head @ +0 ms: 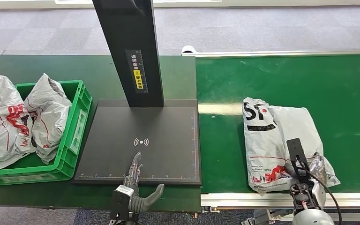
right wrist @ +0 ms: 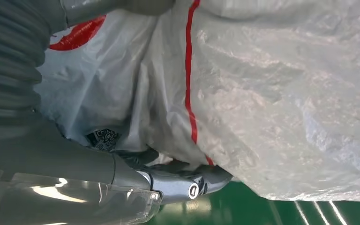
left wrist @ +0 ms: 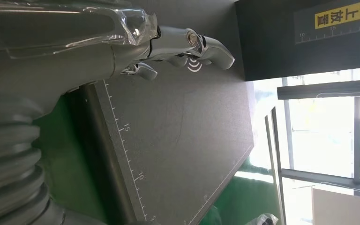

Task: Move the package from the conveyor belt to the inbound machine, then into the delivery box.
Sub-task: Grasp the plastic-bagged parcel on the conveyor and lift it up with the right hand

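A grey-white plastic package (head: 276, 136) with red and black print lies on the green conveyor belt (head: 286, 77). My right hand (head: 303, 172) is at its near right corner. In the right wrist view the package (right wrist: 272, 93) sits between the thumb and the darker fingers (right wrist: 183, 180), which curl under its edge, so the hand grips it. My left hand (head: 137, 185) hovers open, fingers stretched forward, over the front edge of the inbound machine's black scan plate (head: 168, 150). The left wrist view has the same fingers (left wrist: 187, 44) above the plate (left wrist: 183, 131).
The machine's black column (head: 131, 51) rises from the back of the plate. A green crate (head: 77, 126) stands left of the plate and holds similar packages (head: 47, 112), with another (head: 0, 122) bulging over its left side. The belt's metal rail (head: 243, 199) runs along the near edge.
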Controlling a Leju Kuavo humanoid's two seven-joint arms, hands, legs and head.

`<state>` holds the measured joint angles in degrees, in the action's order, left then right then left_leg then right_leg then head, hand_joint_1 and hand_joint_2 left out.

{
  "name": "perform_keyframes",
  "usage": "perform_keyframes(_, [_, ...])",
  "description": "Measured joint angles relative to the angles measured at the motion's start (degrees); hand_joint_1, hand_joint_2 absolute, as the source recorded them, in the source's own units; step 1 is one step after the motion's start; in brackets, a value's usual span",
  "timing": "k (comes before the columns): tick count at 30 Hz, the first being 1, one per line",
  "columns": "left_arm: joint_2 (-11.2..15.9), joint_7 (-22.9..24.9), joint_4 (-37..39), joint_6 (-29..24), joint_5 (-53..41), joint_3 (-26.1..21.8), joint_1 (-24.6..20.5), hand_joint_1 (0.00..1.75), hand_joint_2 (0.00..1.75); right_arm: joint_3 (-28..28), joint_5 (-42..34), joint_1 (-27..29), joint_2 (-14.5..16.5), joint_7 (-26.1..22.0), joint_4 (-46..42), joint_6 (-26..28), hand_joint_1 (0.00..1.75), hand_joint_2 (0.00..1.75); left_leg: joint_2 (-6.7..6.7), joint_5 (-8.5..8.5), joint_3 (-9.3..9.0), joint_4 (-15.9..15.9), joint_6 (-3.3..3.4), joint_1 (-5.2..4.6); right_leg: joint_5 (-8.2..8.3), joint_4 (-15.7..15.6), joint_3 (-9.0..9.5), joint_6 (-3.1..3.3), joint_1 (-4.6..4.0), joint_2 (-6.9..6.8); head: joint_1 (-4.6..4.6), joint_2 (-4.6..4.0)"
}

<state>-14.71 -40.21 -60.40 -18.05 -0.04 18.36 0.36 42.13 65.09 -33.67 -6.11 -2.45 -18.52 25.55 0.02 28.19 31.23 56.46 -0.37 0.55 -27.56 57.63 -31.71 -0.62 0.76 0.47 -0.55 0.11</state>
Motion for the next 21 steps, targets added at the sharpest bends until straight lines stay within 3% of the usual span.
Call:
perform_keyframes(12, [0.0, 0.0, -0.02, -0.05, -0.02, 0.0, 0.0, 0.0, 1.75, 0.93, -2.8, -0.11, 0.03, -9.59, 0.09, 0.54, 1.75, 1.75, -0.02, 0.0, 0.07, 0.0, 0.0, 0.0, 0.01, 0.0, -0.06, 0.0, 0.0, -0.01, -0.01, 0.01])
perform_keyframes(16, [0.0, -0.01, -0.3, -1.8, -0.16, -0.01, 0.09, 0.0, 1.75, 2.28, -8.23, -0.12, 0.13, -19.96, -0.04, -3.16, 1.75, 1.75, -0.01, 0.0, 0.16, 0.0, 0.0, 0.0, 0.01, 0.01, -0.13, 0.0, -0.01, 0.0, -0.01, 0.02])
perform_keyframes(21, [0.03, -0.01, -2.79, -10.27, -1.09, 0.05, 0.81, 0.0, 1.75, 2.4, -13.22, 0.12, 1.59, -31.05, -2.98, -4.98, 1.75, 1.75, -0.03, -0.01, 0.23, 0.0, 0.0, 0.0, 0.01, 0.02, -0.17, 0.0, -0.01, -0.01, 0.01, 0.02])
